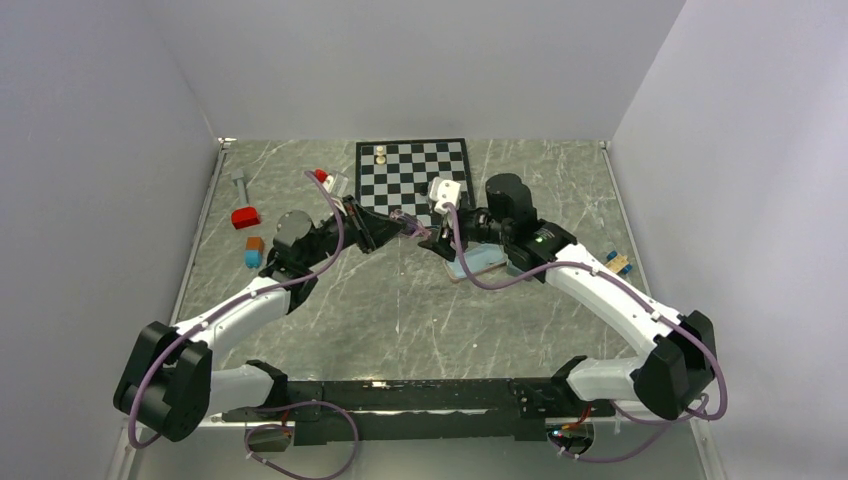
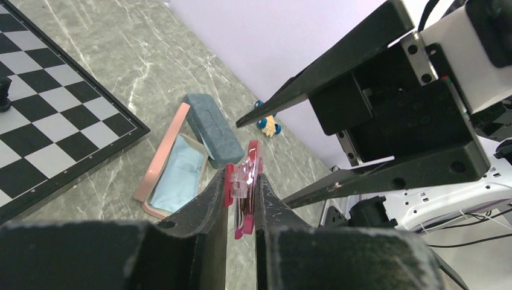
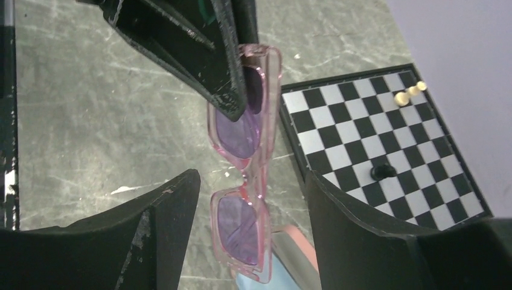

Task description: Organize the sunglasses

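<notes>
The purple-pink sunglasses (image 3: 238, 130) hang in the air, folded, between both arms. My left gripper (image 2: 241, 176) is shut on one end of them (image 2: 246, 193). In the top view it (image 1: 392, 225) sits just left of the glasses (image 1: 412, 224). My right gripper (image 3: 250, 180) is open, its fingers on either side of the lower lens without touching. It (image 1: 434, 240) faces the left gripper. The open pink case (image 2: 158, 162) lies below with a light-blue cloth (image 2: 178, 175) in it. The white-framed pair is out of view.
A grey-blue case (image 2: 211, 128) lies beside the pink case. The chessboard (image 1: 412, 175) with a pale piece (image 1: 380, 154) is behind the grippers. A red block (image 1: 245, 217) and an orange-blue block (image 1: 253, 251) lie at left. A small toy (image 1: 620, 265) lies at right.
</notes>
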Controlling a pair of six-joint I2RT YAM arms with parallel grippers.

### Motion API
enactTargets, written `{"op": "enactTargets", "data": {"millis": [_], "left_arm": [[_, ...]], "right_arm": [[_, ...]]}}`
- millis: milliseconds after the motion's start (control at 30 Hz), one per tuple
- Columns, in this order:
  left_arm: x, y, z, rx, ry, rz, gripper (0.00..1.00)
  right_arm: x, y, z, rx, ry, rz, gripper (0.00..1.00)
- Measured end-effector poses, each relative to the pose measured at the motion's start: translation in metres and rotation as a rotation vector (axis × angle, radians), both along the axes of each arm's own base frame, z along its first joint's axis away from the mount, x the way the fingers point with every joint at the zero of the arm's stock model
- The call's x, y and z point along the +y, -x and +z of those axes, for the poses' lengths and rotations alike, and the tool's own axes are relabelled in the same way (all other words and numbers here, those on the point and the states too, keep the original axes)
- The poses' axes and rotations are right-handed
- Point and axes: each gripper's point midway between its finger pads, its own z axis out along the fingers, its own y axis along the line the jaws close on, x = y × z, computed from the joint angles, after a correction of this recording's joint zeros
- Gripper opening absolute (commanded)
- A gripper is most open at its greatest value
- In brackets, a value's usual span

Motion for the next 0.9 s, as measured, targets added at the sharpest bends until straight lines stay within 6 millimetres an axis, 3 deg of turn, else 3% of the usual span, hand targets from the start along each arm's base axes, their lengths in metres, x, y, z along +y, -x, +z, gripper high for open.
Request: {"op": "enactTargets", "data": {"millis": [267, 433, 500, 533, 600, 633, 667, 900], "left_arm": [[-0.001, -0.001, 0.0, 0.024, -0.009, -0.001, 0.0], [-0.003, 0.0, 0.002, 0.025, -0.016, -0.012, 0.01], [-0.003, -0.001, 0.0, 0.023, -0.029, -0.013, 0.1], [-0.003, -0.001, 0.0, 0.022, -0.034, -0.014, 0.21], [-0.002, -0.001, -0.001, 0.02, -0.044, -0.014, 0.56], [-0.002, -0.002, -0.002, 0.018, -0.049, -0.01, 0.8], [-0.002, -0.001, -0.002, 0.017, -0.055, -0.013, 0.98], [-0.001, 0.017, 0.004, 0.033, -0.07, -0.063, 0.99]], "right_arm": [[0.009, 0.002, -0.021, 0.031, 0.072, 0.019, 0.51], [0.015, -0.004, -0.024, 0.012, 0.098, 0.002, 0.25], [0.013, -0.007, -0.024, 0.005, 0.107, -0.012, 0.18], [0.013, -0.007, -0.024, 0.003, 0.111, -0.013, 0.14], [0.013, -0.008, -0.024, -0.008, 0.123, -0.015, 0.1], [0.013, -0.008, -0.025, -0.016, 0.131, -0.01, 0.08], [0.013, -0.008, -0.025, -0.025, 0.138, -0.008, 0.08], [0.007, -0.021, -0.028, -0.169, 0.247, 0.017, 0.07]]}}
